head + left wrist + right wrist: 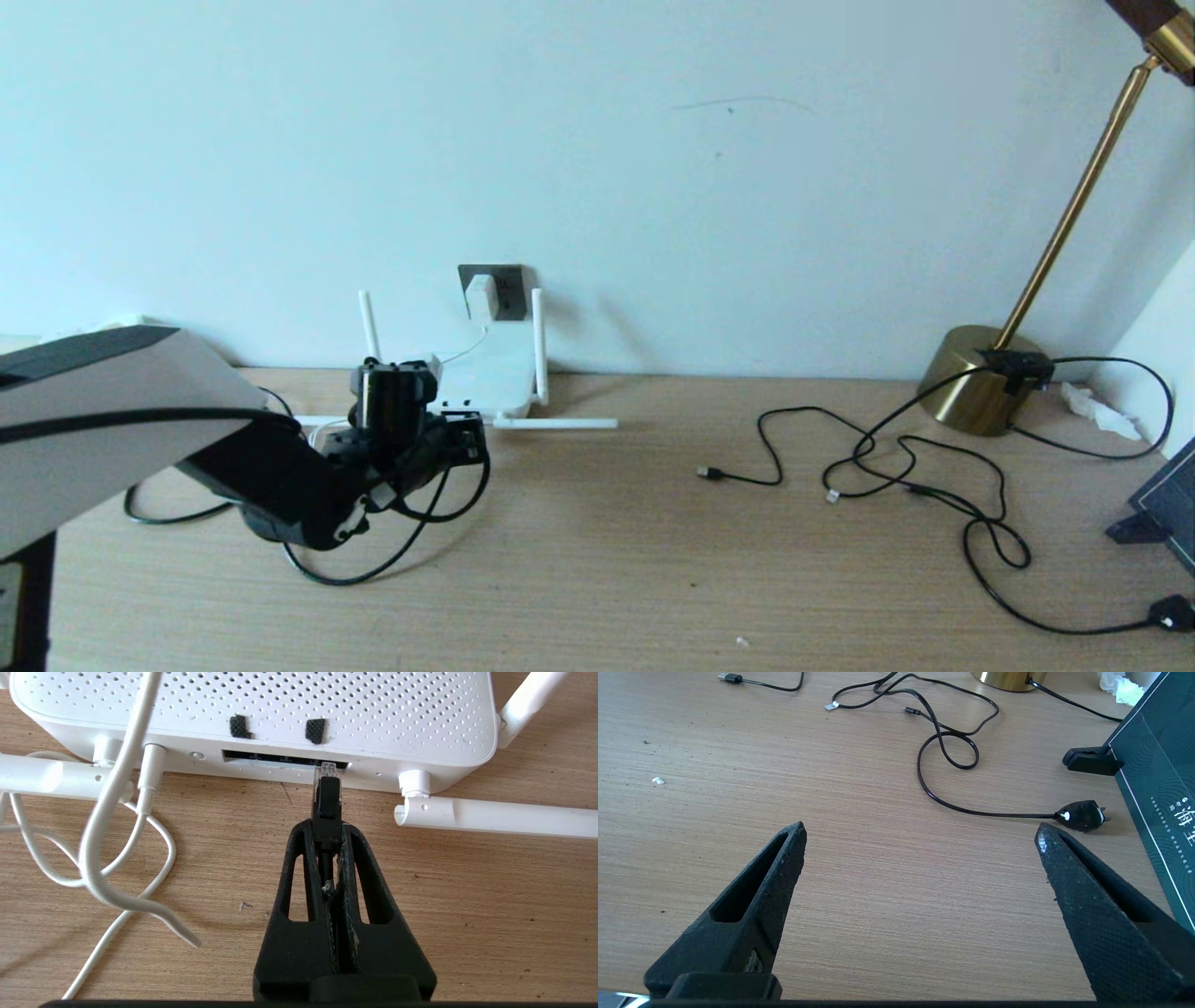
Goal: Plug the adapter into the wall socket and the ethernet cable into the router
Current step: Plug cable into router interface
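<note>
The white adapter (479, 297) sits in the dark grey wall socket (509, 285), and its thin white cord (117, 812) runs down to the router. The white router (485, 378) lies on the table below the socket, with two antennas upright and two lying flat. My left gripper (327, 828) is shut on the black ethernet cable (328, 798) just behind its plug. The plug's clear tip is at the right end of the router's (261, 704) dark port row (261, 758). The rest of the ethernet cable (411, 546) loops on the table under my left arm. My right gripper (920, 833) hangs open over bare wood.
A flat antenna (490, 816) lies on the table beside the plug. Thin black cables (896, 457) sprawl at the right, ending in a black plug (1080, 815). A brass lamp base (976, 378) stands at the back right, with a dark box (1157, 779) at the right edge.
</note>
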You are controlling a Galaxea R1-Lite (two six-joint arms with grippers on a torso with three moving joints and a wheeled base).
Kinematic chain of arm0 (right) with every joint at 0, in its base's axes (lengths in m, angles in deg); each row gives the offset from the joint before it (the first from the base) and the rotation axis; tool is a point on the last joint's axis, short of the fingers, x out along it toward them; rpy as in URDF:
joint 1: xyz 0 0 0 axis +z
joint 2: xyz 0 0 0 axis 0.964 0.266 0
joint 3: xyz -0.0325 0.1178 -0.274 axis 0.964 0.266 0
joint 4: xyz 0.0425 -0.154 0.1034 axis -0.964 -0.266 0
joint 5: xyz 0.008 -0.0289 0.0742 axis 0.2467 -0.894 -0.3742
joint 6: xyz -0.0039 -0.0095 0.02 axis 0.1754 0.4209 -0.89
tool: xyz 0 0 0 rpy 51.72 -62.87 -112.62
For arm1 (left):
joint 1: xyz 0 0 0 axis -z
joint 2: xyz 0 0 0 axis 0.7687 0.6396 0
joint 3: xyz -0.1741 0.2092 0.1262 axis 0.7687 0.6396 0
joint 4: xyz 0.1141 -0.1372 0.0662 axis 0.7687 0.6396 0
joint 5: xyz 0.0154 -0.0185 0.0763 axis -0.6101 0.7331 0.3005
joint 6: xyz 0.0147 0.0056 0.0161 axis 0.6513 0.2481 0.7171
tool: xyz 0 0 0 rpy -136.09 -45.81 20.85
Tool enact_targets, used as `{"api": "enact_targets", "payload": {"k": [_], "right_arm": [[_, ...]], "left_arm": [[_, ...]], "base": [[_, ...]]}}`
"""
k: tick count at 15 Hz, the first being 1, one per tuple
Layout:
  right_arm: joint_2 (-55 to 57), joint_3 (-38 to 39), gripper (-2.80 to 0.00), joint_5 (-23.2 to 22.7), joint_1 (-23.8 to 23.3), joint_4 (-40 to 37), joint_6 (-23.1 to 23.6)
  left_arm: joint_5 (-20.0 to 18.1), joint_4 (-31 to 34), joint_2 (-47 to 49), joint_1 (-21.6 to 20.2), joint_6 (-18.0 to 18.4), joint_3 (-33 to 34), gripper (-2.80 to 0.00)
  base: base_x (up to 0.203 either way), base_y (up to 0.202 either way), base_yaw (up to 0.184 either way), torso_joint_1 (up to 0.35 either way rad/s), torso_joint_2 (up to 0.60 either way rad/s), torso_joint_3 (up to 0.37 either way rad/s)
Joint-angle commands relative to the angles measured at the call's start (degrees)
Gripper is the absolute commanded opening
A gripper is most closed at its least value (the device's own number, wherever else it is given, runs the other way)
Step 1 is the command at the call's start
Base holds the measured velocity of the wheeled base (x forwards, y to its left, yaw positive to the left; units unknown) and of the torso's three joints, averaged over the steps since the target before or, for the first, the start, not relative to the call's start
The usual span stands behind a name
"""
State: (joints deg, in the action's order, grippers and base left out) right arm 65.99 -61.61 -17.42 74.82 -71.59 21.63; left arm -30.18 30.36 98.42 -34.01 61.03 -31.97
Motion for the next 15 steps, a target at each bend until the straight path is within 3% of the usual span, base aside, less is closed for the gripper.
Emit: {"api": "enact_targets", "payload": {"k": [1, 15], "right_arm": [[0.1, 0.0, 0.00, 0.0, 0.0, -0.1, 0.1], [0.1, 0.0, 0.00, 0.0, 0.0, -0.1, 0.1]], "left_arm": [[0.1, -0.3, 0.1, 0.1, 0.0, -0.2, -2.80], [0.1, -0.3, 1.2, 0.1, 0.0, -0.9, -2.80]], "base": [[0.000, 0.000, 0.000, 0.000, 0.00, 0.000], [0.000, 0.000, 0.000, 0.000, 0.00, 0.000]]}}
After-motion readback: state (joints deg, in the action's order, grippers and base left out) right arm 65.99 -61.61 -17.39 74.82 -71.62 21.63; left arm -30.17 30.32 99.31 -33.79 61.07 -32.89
